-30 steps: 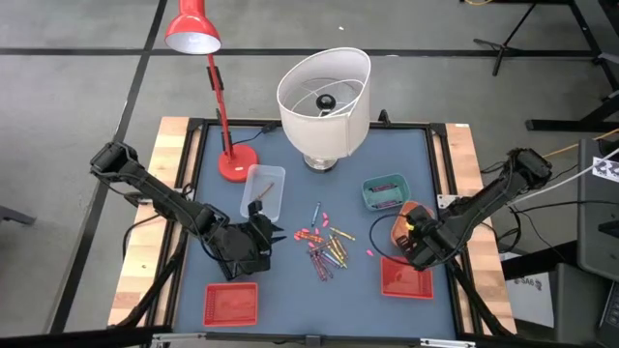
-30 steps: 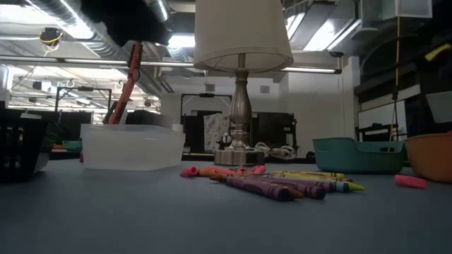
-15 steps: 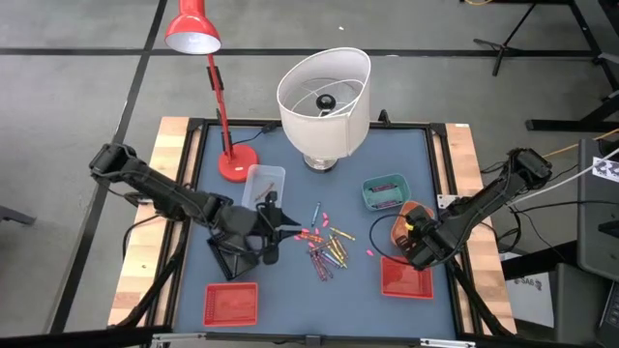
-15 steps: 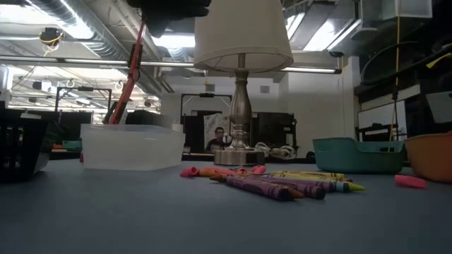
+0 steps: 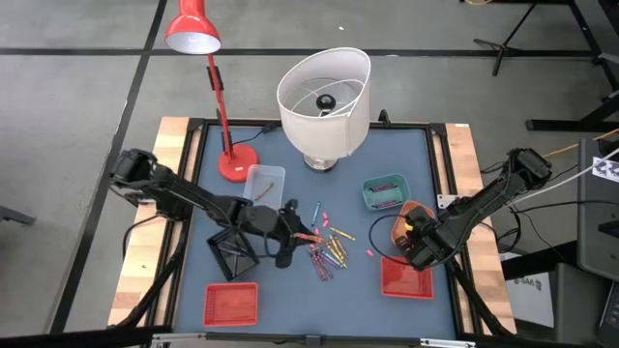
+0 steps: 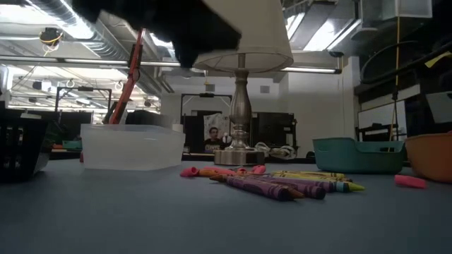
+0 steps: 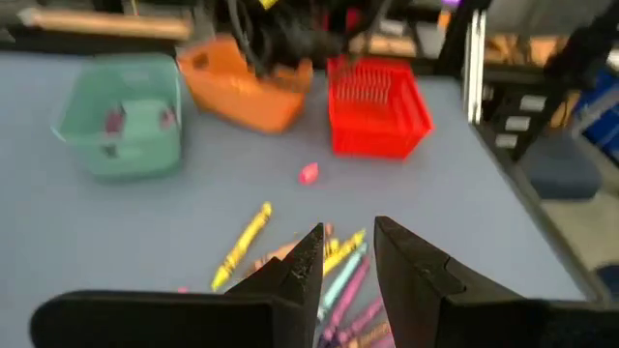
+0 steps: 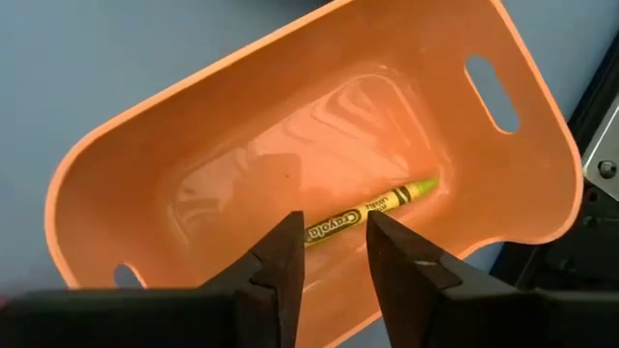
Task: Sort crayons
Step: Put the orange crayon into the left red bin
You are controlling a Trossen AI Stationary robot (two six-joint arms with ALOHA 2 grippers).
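The right gripper hangs parted and empty over the orange bin, where a yellow-green crayon lies. The left gripper, parted and empty, hovers above the crayons on the counter.

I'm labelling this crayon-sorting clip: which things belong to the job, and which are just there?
Job: crayons, yellow-green crayon in the orange bin, teal bin, red baskets, clear bin.
Just there: red desk lamp, white-shaded lamp.

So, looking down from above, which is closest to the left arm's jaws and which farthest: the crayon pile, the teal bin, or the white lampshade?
From the left gripper:
1. The crayon pile, just beside it at the table's middle.
2. The teal bin, farther toward the right side.
3. The white lampshade, at the table's far edge.
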